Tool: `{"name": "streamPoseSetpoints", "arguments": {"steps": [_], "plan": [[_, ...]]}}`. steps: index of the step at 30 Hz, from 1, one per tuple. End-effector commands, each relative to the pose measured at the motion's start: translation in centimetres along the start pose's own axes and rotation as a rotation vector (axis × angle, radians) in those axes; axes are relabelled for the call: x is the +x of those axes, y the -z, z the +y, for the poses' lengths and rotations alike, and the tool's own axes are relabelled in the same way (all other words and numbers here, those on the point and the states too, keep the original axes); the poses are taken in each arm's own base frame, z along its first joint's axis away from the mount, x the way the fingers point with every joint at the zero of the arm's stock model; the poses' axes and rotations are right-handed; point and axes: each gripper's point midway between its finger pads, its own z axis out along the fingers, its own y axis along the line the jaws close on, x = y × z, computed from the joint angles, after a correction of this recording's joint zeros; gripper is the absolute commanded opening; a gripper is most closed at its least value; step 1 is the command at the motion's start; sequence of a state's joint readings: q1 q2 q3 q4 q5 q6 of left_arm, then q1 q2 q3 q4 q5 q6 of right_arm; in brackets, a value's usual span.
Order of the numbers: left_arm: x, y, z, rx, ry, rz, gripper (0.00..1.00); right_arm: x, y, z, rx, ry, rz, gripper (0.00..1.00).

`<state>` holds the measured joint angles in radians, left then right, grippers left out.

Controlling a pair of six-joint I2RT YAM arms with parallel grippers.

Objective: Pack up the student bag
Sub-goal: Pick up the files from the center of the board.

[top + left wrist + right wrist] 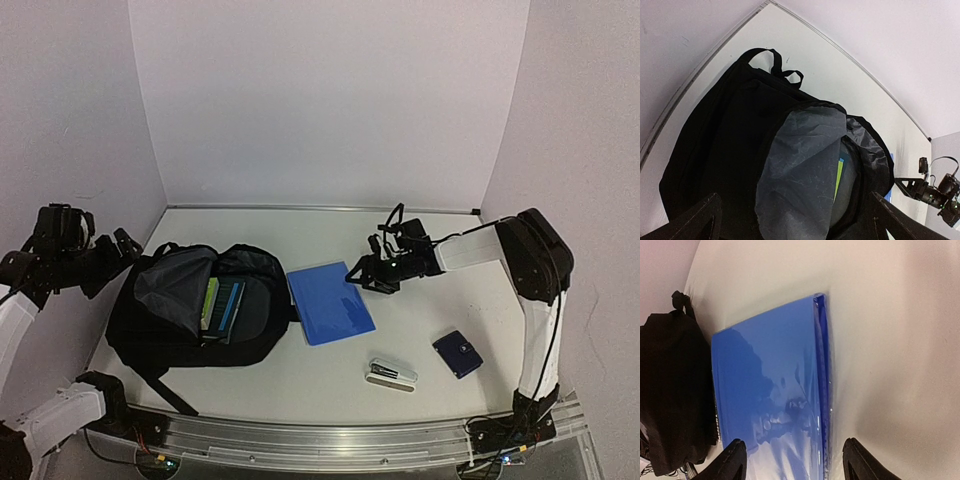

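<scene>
**Top view.** The bag (150, 325) is laid on the left part of the desk (300, 235). Its mouth is unzipped and the grey lining (175, 290) is turned back. Books (222, 305) are seen standing inside, one with a yellow-green edge. A blue folder (330, 302) is laid flat just right of the bag. A stapler (392, 374) is placed nearer, right of the middle, and a dark blue case (457, 353) lies just right of it. The left pincer (122, 246) is held by the desk's left edge, just beside the bag's far left corner. The right pincer (365, 275) is held at the folder's far right corner.

**Left wrist view.** The left pincer's fingers are seen spread wide at the bottom corners, with nothing gripped between them. The bag fills the space beyond them, and its handle (772, 62) is pointed toward the far wall. The grey lining is folded out over the opening, and a yellow-green book edge is shown beside it. The right pincer is caught at the right edge of the view.

**Right wrist view.** The right pincer's fingers are held moderately apart over the folder's right edge, and nothing is clasped. Whether the folder is touched cannot be told. The glossy cover takes up the middle of the view, the bag is seen at the left, and bare desk lies to the right.
</scene>
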<state>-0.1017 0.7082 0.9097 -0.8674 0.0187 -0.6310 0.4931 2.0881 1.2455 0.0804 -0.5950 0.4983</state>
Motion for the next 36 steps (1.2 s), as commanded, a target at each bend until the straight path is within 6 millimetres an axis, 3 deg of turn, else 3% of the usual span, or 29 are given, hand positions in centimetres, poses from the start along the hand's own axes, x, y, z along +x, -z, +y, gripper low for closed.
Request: {"name": "streamPoseSetpoints", "arguments": {"steps": [1,10,16,20,24,28,32,36], "plan": [[0.2,-0.7,-2.0,0.121,-0.033,0.014,1.0,-1.6,-0.9,0.9,-0.056,0.061,-0.015,0.65],[0.6,-0.5,-4.1,0.229,-0.079,0.046,1.0,-1.9,-2.8,0.5,-0.099,0.062,0.017,0.59],[1.0,0.1,-5.4,0.309,-0.113,0.069,1.0,-0.9,-4.5,0.0,-0.141,0.041,0.071,0.5],[1.3,0.0,-5.5,0.313,-0.116,0.087,1.0,-0.3,-5.2,-0.2,-0.173,0.03,0.102,0.42],[1.6,-0.2,-5.3,0.309,-0.112,0.098,1.0,0.2,-5.4,0.4,-0.221,0.026,0.132,0.28],[1.7,-0.6,-5.1,0.298,-0.101,0.108,1.0,0.0,-4.7,1.7,-0.276,0.024,0.138,0.12],[1.6,-0.6,-5.6,0.317,-0.107,0.115,1.0,-1.6,-3.1,3.6,-0.306,0.027,0.095,0.02],[1.3,-0.4,-6.6,0.362,-0.12,0.115,1.0,-4.3,-0.3,5.0,-0.275,0.039,-0.002,0.0]]}}
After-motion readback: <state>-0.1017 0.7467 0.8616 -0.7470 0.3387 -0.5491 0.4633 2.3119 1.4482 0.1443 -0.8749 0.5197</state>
